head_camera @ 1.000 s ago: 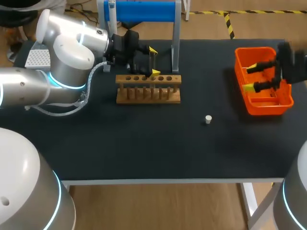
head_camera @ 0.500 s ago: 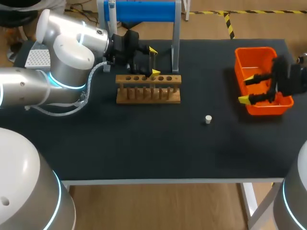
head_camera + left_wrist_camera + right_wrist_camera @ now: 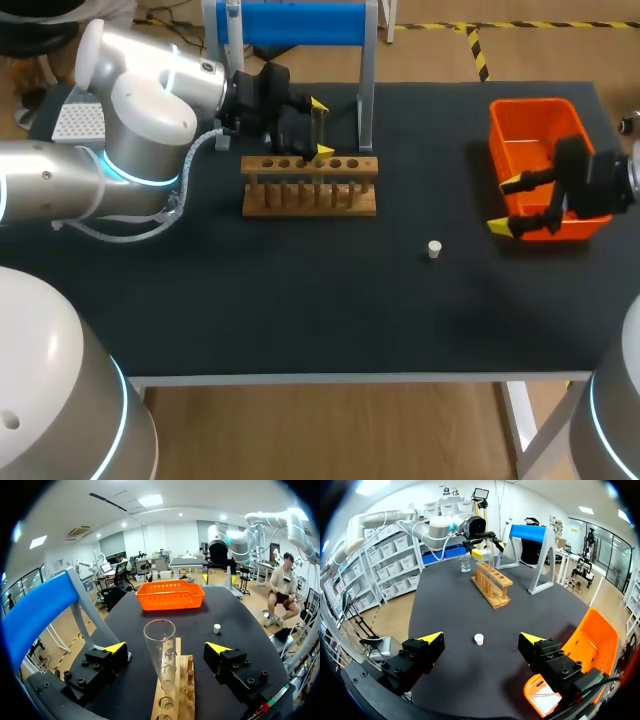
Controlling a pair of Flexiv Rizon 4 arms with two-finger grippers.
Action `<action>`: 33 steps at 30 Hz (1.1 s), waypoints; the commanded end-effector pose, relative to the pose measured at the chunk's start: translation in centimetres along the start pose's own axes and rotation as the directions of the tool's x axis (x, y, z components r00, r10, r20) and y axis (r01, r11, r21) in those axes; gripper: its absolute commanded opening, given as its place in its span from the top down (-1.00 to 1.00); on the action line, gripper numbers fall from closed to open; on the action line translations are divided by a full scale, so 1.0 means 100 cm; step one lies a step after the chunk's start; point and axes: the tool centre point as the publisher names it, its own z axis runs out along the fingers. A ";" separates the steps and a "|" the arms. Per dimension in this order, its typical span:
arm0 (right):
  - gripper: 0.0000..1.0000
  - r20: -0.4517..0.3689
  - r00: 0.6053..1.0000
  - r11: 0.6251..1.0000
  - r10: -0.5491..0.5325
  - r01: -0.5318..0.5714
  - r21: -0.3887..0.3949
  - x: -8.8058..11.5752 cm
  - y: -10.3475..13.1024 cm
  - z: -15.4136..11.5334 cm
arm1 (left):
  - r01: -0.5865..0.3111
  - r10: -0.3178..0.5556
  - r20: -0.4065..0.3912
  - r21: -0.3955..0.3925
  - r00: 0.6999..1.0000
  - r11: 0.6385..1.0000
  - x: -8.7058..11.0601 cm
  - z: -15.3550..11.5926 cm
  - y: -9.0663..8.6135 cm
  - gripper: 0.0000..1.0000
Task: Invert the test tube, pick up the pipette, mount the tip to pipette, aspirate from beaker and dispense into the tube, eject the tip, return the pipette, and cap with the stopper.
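Seemingly at the last step, capping, to judge by how things lie.

From above: left gripper [image 3: 321, 128] at the far left over the wooden rack [image 3: 310, 185], fingers spread either side of the test tube [image 3: 318, 120], itself barely made out here. Right gripper [image 3: 505, 205] wide open, holding nothing, hovering by the near left corner of the orange basket [image 3: 540, 110]. White stopper [image 3: 434, 249] alone on the table, left of that gripper and nearer.

From the left wrist: settles what the overhead leaves vague. Test tube [image 3: 161, 650] upright in the rack [image 3: 182, 690], mouth up, between the spread fingers [image 3: 116, 647] and touched by neither. Cannot tell whether filled.

From the right wrist: puts the stopper [image 3: 479, 639] straight ahead between its open fingers [image 3: 432, 637], well apart from the rack [image 3: 491, 584]. Also shows a beaker [image 3: 465, 564] beyond the rack, not made out from above.

Next probably calls for dropping onto the stopper, closing on its sides, then carrying it to the tube's mouth.
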 end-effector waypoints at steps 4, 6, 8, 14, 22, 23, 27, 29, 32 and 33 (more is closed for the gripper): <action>-1.00 0.025 1.000 1.000 -0.008 0.008 0.001 0.005 -0.008 0.014 | -0.002 0.002 0.003 0.004 1.000 1.000 0.001 0.001 0.001 -1.00; -1.00 0.033 0.999 1.000 -0.003 0.003 0.007 0.005 -0.010 0.019 | -0.002 0.002 0.003 0.004 1.000 1.000 0.001 0.001 0.001 -1.00; -1.00 0.042 0.999 1.000 0.001 -0.002 0.015 0.005 -0.013 0.025 | -0.002 0.002 0.003 0.004 1.000 1.000 0.001 0.001 0.001 -1.00; -1.00 0.046 0.999 0.999 0.008 -0.009 0.037 0.003 -0.021 0.044 | -0.002 0.002 0.003 0.004 1.000 1.000 0.001 0.001 0.001 -1.00; -1.00 0.040 0.999 0.998 0.031 -0.033 0.053 0.000 -0.032 0.069 | -0.002 0.002 0.003 0.004 1.000 1.000 0.001 0.001 0.001 -1.00; -1.00 0.040 0.999 0.998 0.033 -0.035 0.056 0.000 -0.033 0.072 | -0.002 0.002 0.003 0.004 1.000 1.000 0.001 0.001 0.001 -1.00; -1.00 0.042 0.998 0.997 0.038 -0.041 0.059 0.002 -0.035 0.082 | -0.002 0.002 0.003 0.004 1.000 1.000 0.001 0.001 0.001 -1.00; -1.00 0.047 0.998 0.998 0.031 -0.034 0.059 0.003 -0.035 0.086 | -0.002 0.002 0.003 0.004 1.000 1.000 0.001 0.001 0.001 -1.00; -1.00 0.054 0.998 0.998 0.023 -0.026 0.059 0.002 -0.037 0.093 | -0.002 0.002 0.003 0.004 1.000 1.000 0.001 0.001 0.001 -1.00; -1.00 0.056 0.998 0.998 0.023 -0.027 0.058 0.002 -0.037 0.095 | -0.002 0.002 0.003 0.004 1.000 1.000 0.001 0.001 0.001 -1.00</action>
